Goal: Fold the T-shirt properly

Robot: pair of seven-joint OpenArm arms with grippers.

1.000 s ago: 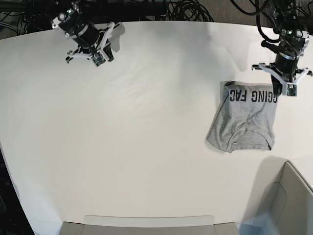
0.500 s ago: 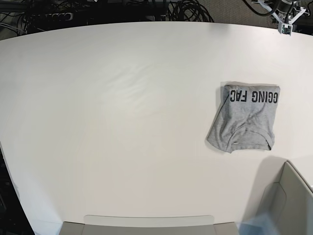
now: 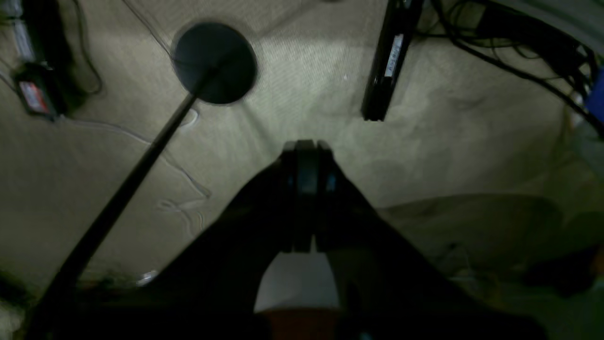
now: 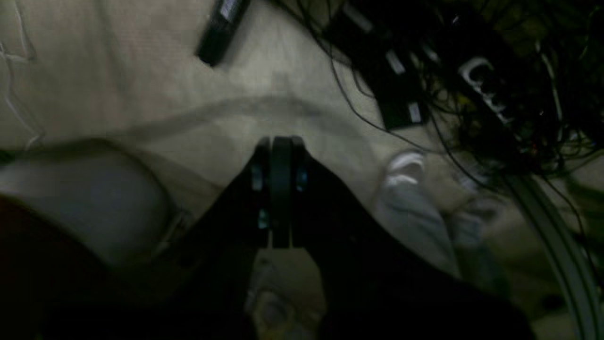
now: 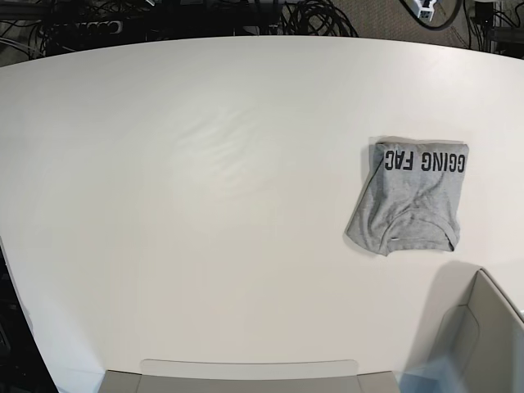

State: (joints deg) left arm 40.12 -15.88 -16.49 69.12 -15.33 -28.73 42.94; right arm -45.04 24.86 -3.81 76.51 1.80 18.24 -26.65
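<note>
The T-shirt (image 5: pixel 412 199) lay folded into a compact grey bundle on your white table (image 5: pixel 205 205), close to the table's right edge as the base view showed it, roughly midway between the far edge and the near one. Its far edge carried a strip of black block lettering, seen upside down, and the curved neckline sat near its near edge; the fold was a little crooked, with the near left corner flaring outward. Nothing touched the shirt. You had the left gripper (image 3: pixel 305 146) off the table, with its fingers pressed together on nothing, pointing down at a beige carpeted floor (image 3: pixel 292 94) where a round black base with a pole (image 3: pixel 214 61) and a black bar (image 3: pixel 384 61) lay. You had the right gripper (image 4: pixel 278 141) likewise closed and empty, over the same kind of floor, with a tangle of black cables and power strips (image 4: pixel 472 80) to one side; that view was dark and blurred. In the base view the tip of the right gripper was visible, a small white part (image 5: pixel 425 8) among the cables past the far right corner. A grey bin (image 5: pixel 483 344) sat at the near right corner.
</note>
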